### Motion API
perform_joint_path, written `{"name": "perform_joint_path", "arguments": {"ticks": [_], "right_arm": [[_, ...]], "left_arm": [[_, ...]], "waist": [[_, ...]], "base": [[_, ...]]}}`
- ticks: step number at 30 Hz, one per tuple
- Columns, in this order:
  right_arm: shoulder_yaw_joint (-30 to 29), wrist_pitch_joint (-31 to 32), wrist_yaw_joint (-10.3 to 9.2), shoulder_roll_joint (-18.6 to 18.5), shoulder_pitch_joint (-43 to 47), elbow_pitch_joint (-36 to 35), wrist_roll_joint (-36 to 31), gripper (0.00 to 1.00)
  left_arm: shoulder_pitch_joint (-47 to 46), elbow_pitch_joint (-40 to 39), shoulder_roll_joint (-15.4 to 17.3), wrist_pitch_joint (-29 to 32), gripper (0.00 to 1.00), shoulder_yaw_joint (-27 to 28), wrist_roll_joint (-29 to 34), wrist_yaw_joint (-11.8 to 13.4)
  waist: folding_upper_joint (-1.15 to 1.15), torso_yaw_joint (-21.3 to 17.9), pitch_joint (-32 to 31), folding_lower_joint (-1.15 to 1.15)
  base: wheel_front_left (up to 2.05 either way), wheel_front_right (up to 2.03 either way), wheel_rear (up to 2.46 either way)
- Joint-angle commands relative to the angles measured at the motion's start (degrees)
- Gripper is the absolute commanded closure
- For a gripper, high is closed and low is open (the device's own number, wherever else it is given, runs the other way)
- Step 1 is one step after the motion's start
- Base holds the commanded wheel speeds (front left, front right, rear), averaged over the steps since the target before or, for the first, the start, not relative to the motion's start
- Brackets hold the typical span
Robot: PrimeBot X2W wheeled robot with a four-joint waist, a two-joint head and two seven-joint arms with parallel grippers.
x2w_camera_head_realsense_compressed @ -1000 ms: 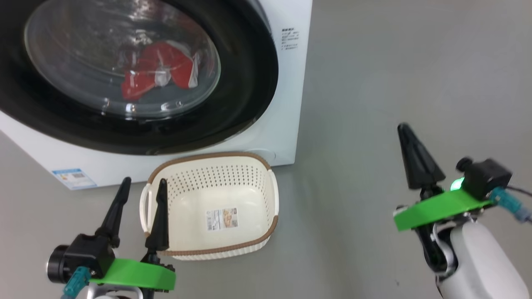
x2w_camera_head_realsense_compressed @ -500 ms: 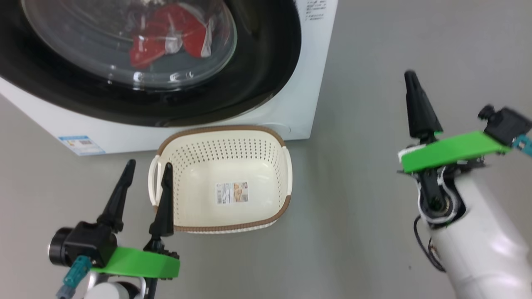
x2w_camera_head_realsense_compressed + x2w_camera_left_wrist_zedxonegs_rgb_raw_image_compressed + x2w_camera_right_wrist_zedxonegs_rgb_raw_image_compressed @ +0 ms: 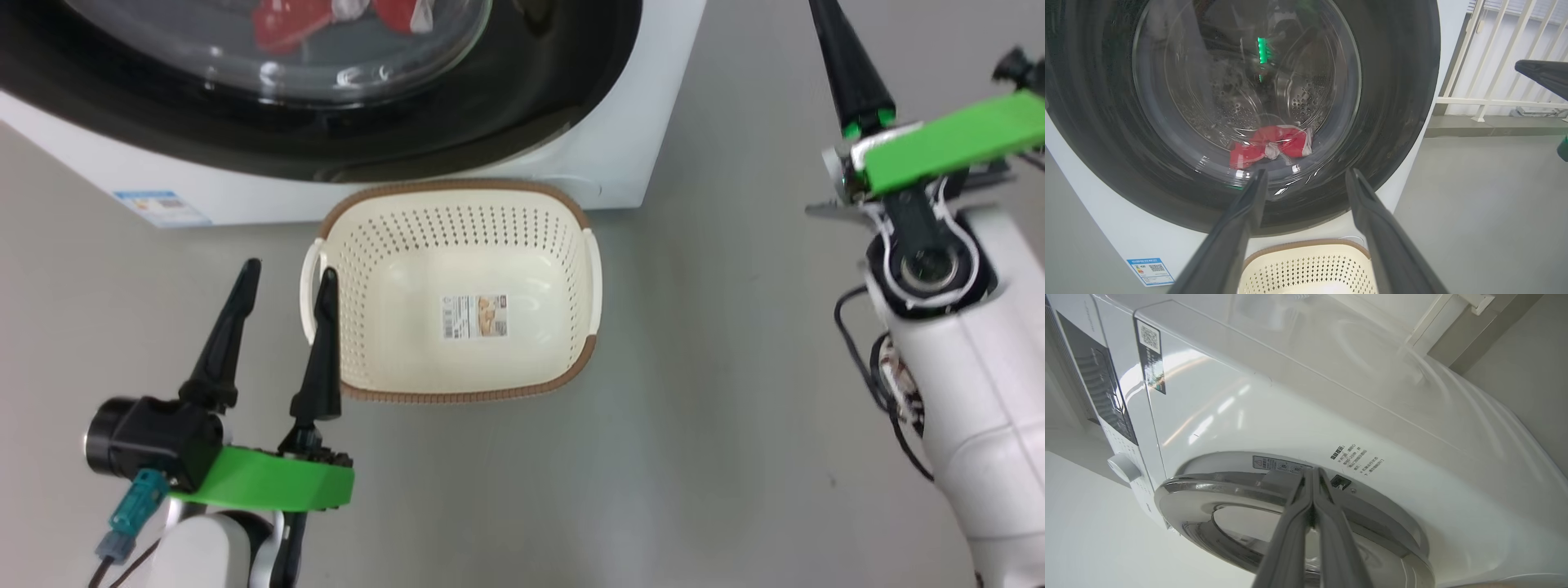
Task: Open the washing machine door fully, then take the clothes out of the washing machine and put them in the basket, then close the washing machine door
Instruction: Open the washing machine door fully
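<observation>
The white washing machine [image 3: 629, 139] stands on the grey floor, and its round black-rimmed door [image 3: 1396, 102] stands slightly ajar. The cream basket [image 3: 457, 186] rests on the floor just in front of the machine, below the door. The red clothes [image 3: 1267, 145] lie in a small heap at the bottom of the drum, behind the glass. The left gripper [image 3: 290, 269] hovers beside the basket's left handle, fingers spread wide with nothing between them. The right gripper [image 3: 1312, 473] is raised by the door's chrome edge, fingers pressed together on nothing; whether it touches the edge I can't tell.
</observation>
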Motion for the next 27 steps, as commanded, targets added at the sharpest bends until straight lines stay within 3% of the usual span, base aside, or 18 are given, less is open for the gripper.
{"name": "perform_joint_path", "arguments": {"ticks": [1, 7, 12, 27], "right_arm": [[0.7, 2.5, -0.04, 0.3, -2.4, -1.9, 3.0, 1.0], [-0.7, 11.4, -0.04, 0.3, -8.2, -0.9, 11.3, 1.0], [-1.2, 17.2, -0.04, 0.3, -11.3, 0.7, 14.2, 1.0], [-3.7, 29.2, -0.04, 0.3, -19.9, 3.0, 17.5, 1.0]], "left_arm": [[-1.5, -1.7, 0.9, -0.7, 0.0, 1.5, -0.1, -0.4], [-2.8, -2.1, 0.9, -0.7, 0.0, 1.0, 0.2, -0.5], [-3.7, -2.3, 0.9, -0.7, 0.0, 1.0, 0.4, -0.7], [-5.6, -2.8, 0.9, -0.7, 0.0, -0.3, 1.1, -1.0]], "waist": [[0.0, 1.1, 2.5, 0.0], [0.0, 2.2, 6.1, 0.0], [0.0, 3.0, 8.3, 0.0], [0.0, 4.5, 13.6, 0.0]], "base": [[0.0, 0.0, 0.0], [0.0, 0.0, 0.0], [0.0, 0.0, 0.0], [0.0, 0.0, 0.0]]}}
